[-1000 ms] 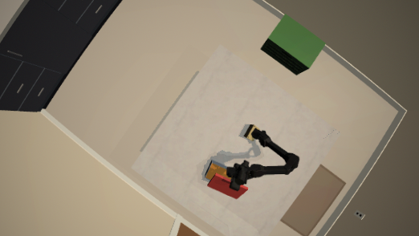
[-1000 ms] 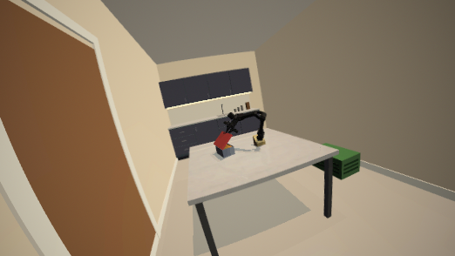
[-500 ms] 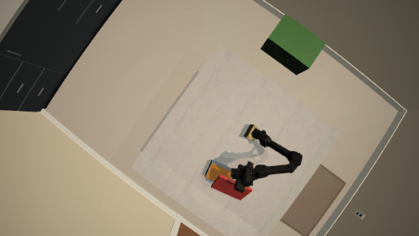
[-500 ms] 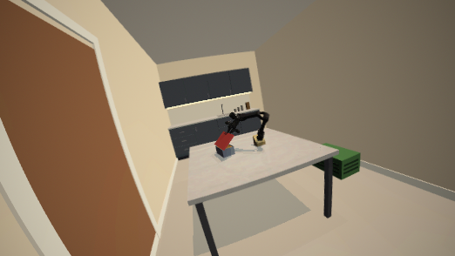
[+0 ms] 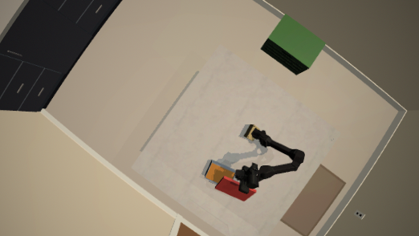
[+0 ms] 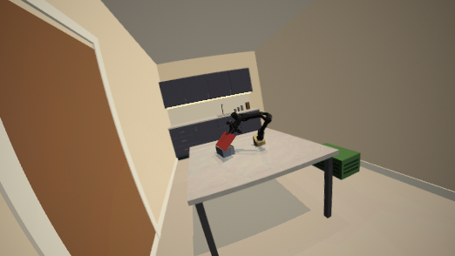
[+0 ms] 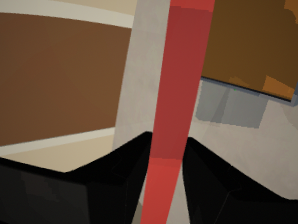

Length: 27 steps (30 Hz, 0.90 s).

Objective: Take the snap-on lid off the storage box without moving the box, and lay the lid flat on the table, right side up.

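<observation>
The red lid (image 5: 233, 190) (image 6: 226, 141) (image 7: 182, 75) is off the storage box and tilted steeply. It hangs in the air beside and above the box's near side in the exterior view. The storage box (image 5: 213, 170) (image 6: 224, 151) (image 7: 250, 50) is open and stands on the table, its orange inside showing and its walls grey. My gripper (image 5: 244, 187) (image 6: 230, 131) (image 7: 166, 141) is shut on the lid's edge, with one finger on each side of it. The wrist view shows the lid edge-on between the fingers. Part of the box is hidden behind the lid and the gripper.
The table (image 5: 181, 132) (image 6: 261, 165) carries the arm's yellowish base (image 5: 250, 132) (image 6: 259, 140) and the box. One table edge lies beyond the lid, on the door side. A green crate (image 5: 297, 40) (image 6: 346, 157) stands on the floor beyond the table.
</observation>
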{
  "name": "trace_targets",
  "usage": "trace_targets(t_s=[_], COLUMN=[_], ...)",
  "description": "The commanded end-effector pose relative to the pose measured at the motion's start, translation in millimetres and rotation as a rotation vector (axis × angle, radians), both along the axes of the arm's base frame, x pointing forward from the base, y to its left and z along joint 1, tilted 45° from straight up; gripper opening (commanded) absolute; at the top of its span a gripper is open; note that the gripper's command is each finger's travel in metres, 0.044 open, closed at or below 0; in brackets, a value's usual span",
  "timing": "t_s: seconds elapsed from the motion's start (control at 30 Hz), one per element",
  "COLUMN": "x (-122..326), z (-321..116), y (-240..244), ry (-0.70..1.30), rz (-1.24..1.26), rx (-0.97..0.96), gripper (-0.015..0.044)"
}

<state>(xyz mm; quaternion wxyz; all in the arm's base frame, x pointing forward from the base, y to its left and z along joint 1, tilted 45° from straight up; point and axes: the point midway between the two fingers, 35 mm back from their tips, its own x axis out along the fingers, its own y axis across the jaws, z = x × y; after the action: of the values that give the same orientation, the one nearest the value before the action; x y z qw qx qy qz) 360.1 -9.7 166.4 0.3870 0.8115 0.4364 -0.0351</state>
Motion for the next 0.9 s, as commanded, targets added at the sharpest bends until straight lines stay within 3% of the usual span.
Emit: trace_targets(t_s=[0.0, 0.87], x=[-4.6, -24.2], z=[6.1, 41.5], y=[5.1, 37.5], ry=[0.003, 0.005], rz=[-0.007, -0.007], rx=[-0.001, 0.001], gripper=[0.0000, 0.0000])
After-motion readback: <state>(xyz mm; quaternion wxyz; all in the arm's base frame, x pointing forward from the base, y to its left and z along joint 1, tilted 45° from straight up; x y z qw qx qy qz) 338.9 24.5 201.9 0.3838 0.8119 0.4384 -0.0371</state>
